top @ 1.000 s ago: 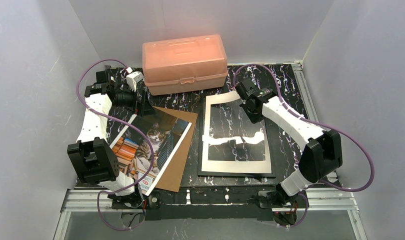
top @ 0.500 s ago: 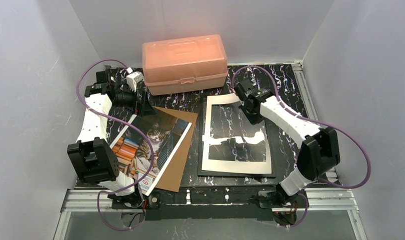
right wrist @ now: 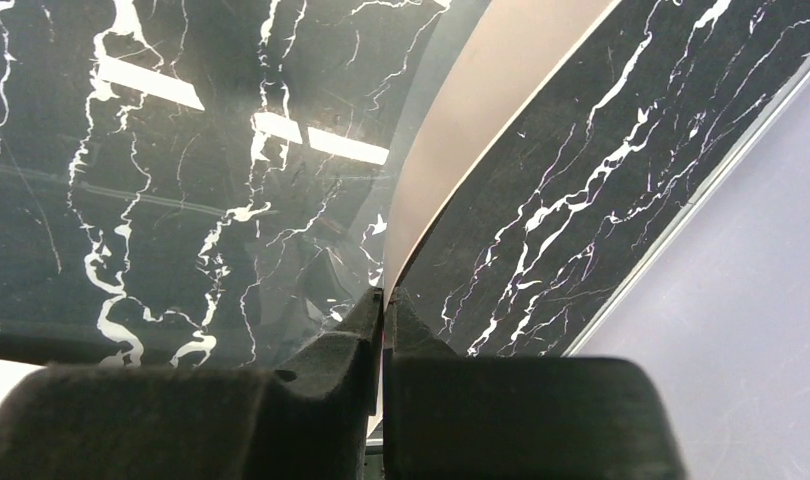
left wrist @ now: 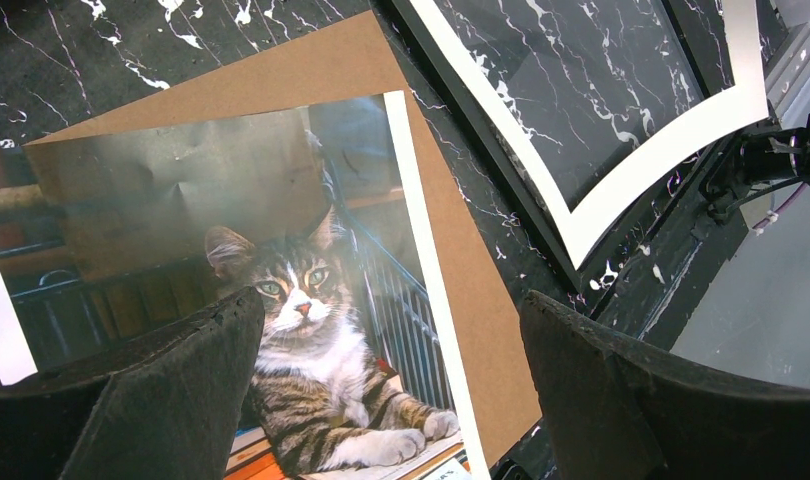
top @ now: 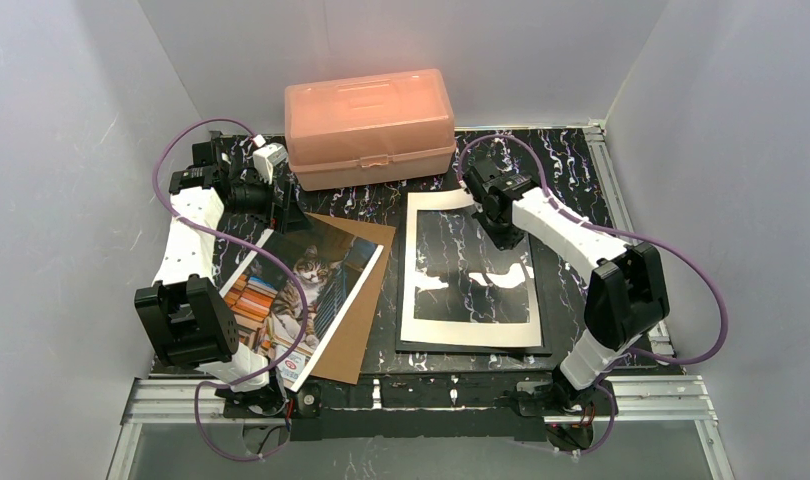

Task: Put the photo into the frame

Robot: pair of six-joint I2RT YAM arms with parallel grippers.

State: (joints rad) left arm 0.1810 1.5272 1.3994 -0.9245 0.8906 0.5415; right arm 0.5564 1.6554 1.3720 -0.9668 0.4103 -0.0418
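The photo lies face up on the left of the table, well apart from the frame
The print shows a tabby cat beside stacked orange-red books and blue tones, with a white border, lying askew on a brown backing board. Only the left wrist view shows the cat's face closely, with the left claw spread wide above it, holding nothing. Only the right wrist view shows the right claw clenched on one edge of the white mat sheet, which lies over the thin black frame's pane
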